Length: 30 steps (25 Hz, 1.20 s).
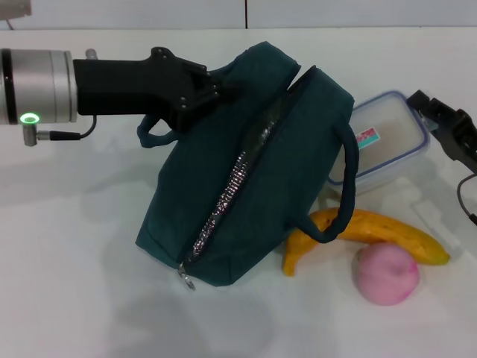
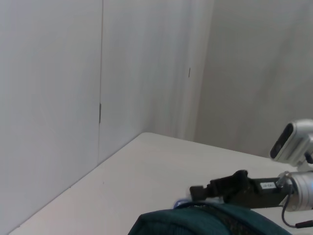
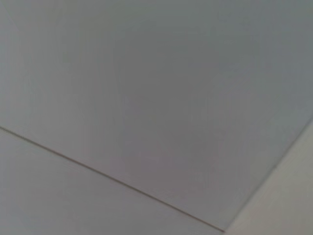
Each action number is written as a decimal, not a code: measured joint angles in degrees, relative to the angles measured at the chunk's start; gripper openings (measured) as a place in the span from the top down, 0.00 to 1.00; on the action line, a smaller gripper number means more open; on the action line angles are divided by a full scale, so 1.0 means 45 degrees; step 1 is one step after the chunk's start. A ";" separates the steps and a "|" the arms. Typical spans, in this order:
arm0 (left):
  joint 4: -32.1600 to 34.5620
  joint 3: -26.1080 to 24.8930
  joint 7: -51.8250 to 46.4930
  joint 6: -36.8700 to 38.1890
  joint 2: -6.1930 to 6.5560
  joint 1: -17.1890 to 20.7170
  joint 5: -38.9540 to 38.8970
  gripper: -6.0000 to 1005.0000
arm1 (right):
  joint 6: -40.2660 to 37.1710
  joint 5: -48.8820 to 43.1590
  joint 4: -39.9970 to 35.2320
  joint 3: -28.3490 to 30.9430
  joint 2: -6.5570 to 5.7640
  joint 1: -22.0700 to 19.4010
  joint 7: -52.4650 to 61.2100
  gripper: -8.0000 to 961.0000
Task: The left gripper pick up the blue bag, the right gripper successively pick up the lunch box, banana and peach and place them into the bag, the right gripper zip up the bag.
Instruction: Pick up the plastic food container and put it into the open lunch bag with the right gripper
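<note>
Claw work begins on the robot's left side: the left gripper (image 1: 212, 89) reaches across the white table (image 1: 67, 246) and has its black fingers pinched on the upper edge of the blue bag (image 1: 283, 142), at the fabric beside one handle. The bag sits tilted, its far end lifted under the grip and its lower corner resting on the table. Its zipper (image 1: 223, 201) runs diagonally and is parted enough to show silver lining, though the opening looks narrow.

Further right, the banana (image 1: 387, 231) lies partly under the bag's front handle (image 1: 344, 186), touching the bag's side. The peach (image 1: 384, 273) sits just beside the banana, nearer the robot. Behind the bag, the lunch box (image 1: 391, 138) is held up off the table with its near edge hidden by the bag.

At the far right edge, the right gripper (image 1: 447, 127) grips the lunch box's corner; its fingers are closed on the edge.

Risks, as I judge them: the pinch on fabric could slip as the bag rises, and the handle draped over the banana may drag the fruit along or roll the peach away. A mouth this narrow could also block the lunch box.
</note>
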 joint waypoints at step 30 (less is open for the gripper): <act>0.0974 -0.0192 -0.0874 0.0474 0.0065 0.0446 -0.0419 0.95 | -0.2610 -0.0091 -0.2342 -0.0670 -0.0076 -0.1178 -0.1413 0.89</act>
